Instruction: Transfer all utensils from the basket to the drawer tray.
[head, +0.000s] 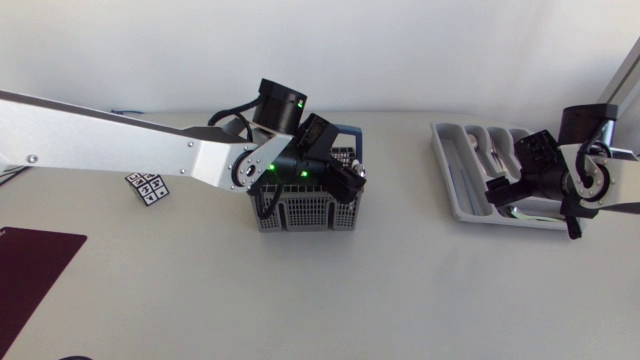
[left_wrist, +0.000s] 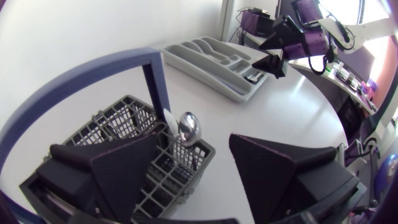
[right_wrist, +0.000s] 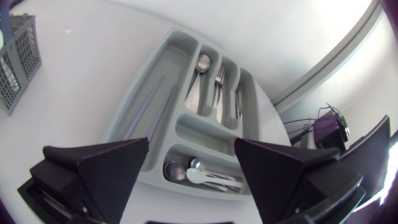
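The left gripper (left_wrist: 193, 148) is spread wide over the basket (left_wrist: 102, 124), one finger above its cells (the other out past the rim). A spoon (left_wrist: 189, 128) stands bowl-up in the basket between the fingers. The right gripper (right_wrist: 191, 150), also wide and holding nothing, hangs above the drawer tray (right_wrist: 134, 118), where spoons (right_wrist: 194, 173) lie in the compartment nearest it. Basket and drawer tray rest well apart on the white bench (head: 400, 290).
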